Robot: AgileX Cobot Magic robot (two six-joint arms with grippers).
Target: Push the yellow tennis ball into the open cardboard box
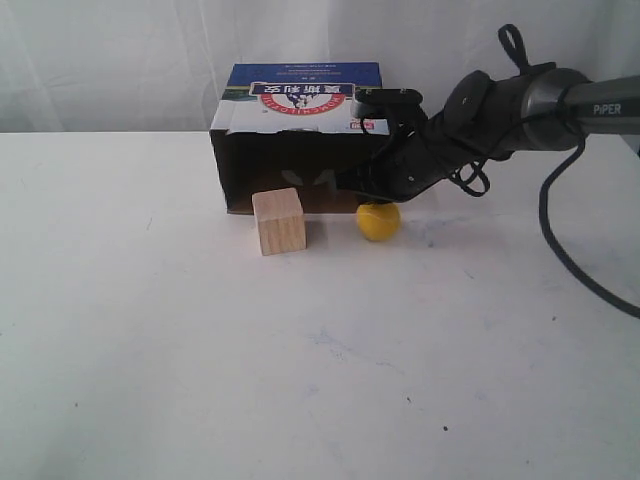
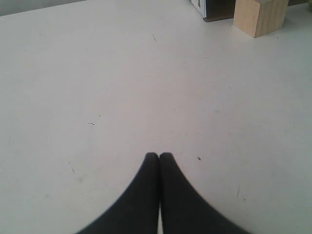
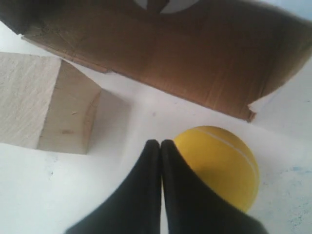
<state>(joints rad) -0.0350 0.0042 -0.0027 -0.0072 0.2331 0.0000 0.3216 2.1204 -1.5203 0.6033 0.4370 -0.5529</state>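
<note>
The yellow tennis ball [image 1: 379, 221] [image 3: 222, 163] rests on the white table just in front of the open cardboard box [image 1: 300, 135] [image 3: 170, 53], near the box's right front corner. My right gripper [image 1: 350, 186] [image 3: 160, 143] is shut, with nothing between its fingers. It hangs low over the ball, its fingers crossing the ball's near side; touching or not, I cannot tell. My left gripper [image 2: 159, 155] is shut and empty over bare table, far from the ball. It does not show in the exterior view.
A pale wooden cube [image 1: 278, 221] [image 2: 260, 15] [image 3: 46, 105] stands in front of the box mouth, left of the ball. The box's bottom flap [image 3: 146, 83] lies on the table. A white curtain backs the table [image 1: 200, 360].
</note>
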